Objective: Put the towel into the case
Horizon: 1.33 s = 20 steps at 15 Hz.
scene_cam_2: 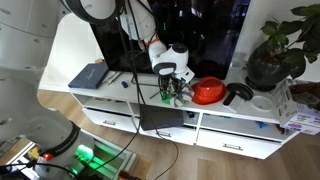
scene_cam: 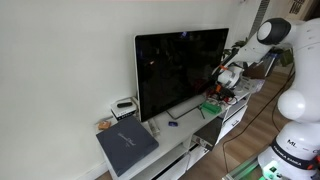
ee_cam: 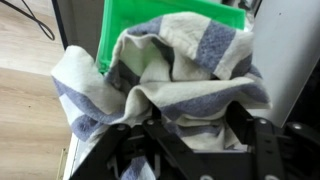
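A white towel with grey-blue stripes (ee_cam: 170,75) lies bunched in a bright green case (ee_cam: 150,20), filling most of the wrist view. My gripper (ee_cam: 195,110) is right at the towel. Its two black fingers stand apart on either side of a thick fold, and the tips are partly hidden by cloth. In both exterior views the gripper (scene_cam: 224,78) (scene_cam_2: 173,80) hangs low over the green case (scene_cam: 211,106) (scene_cam_2: 168,97) on the white TV cabinet. The towel is too small to make out there.
A large black TV (scene_cam: 182,70) stands just behind the case. A red bowl (scene_cam_2: 208,92), a black object (scene_cam_2: 236,94) and a potted plant (scene_cam_2: 280,45) are beside it. A dark folder (scene_cam: 127,148) lies at the cabinet's other end. The cabinet's outer drawers are shut.
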Motion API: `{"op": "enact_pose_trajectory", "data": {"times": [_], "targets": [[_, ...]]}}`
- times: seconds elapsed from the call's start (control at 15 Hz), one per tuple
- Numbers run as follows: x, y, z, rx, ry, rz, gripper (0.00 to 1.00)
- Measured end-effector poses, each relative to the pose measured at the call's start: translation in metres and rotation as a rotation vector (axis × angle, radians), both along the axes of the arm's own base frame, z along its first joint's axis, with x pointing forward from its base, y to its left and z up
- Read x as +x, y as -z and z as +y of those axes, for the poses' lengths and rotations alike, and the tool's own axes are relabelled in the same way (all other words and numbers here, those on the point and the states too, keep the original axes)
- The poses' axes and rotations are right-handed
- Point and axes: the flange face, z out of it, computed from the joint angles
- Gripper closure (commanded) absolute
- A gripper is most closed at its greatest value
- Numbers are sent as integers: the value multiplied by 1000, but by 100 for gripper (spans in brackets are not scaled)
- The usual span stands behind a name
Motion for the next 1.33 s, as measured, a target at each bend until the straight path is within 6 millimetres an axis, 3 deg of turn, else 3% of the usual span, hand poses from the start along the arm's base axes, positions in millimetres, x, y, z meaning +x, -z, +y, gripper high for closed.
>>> {"op": "enact_pose_trajectory", "data": {"times": [0.33,0.67,0.8,1.07,1.33], "targets": [[-14,-17,3,-8,4,4,44],[-24,-35,4,-35,8,-17,87],[-25,-41,5,-45,1,-28,99],[-20,-44,14,-35,-14,-42,100],[-20,-34,20,-17,-21,-30,100]]}}
